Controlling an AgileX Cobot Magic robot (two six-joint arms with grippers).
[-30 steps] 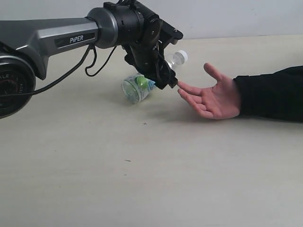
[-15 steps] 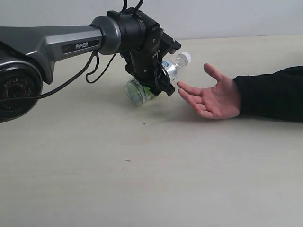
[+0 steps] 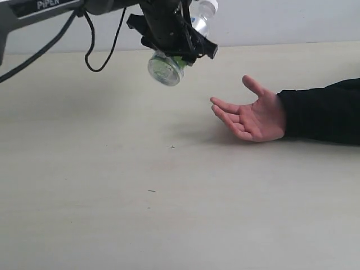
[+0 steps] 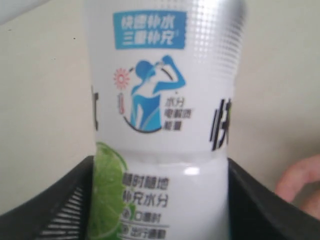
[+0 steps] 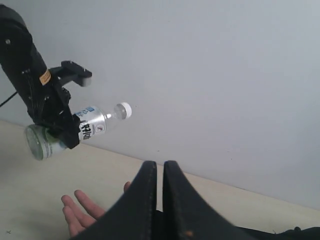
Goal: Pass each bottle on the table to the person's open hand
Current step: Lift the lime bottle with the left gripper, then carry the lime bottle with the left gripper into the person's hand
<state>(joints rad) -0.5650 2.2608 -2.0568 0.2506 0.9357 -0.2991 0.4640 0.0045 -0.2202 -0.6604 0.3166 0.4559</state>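
Observation:
One clear bottle [image 3: 165,68] with a white cap and a white label bearing a green lime hangs tilted well above the table [image 3: 169,214], base toward the camera. My left gripper [image 3: 179,42] is shut on its body; in the left wrist view the bottle [image 4: 162,115] fills the space between the black fingers [image 4: 50,210]. The person's open hand [image 3: 253,118] rests palm up on the table, right of and below the bottle. My right gripper [image 5: 160,170] is shut on nothing and looks toward the bottle [image 5: 90,125] and hand [image 5: 80,210]. No other bottle is in view.
The person's black-sleeved forearm [image 3: 320,115] lies along the table's right side. The left arm's loose black cable [image 3: 90,48] hangs over the far left. A pale wall [image 3: 281,19] runs behind the table's far edge.
The left gripper has risen steeply with the bottle, from just above the table near the fingertips to high over it. The hand has stayed still.

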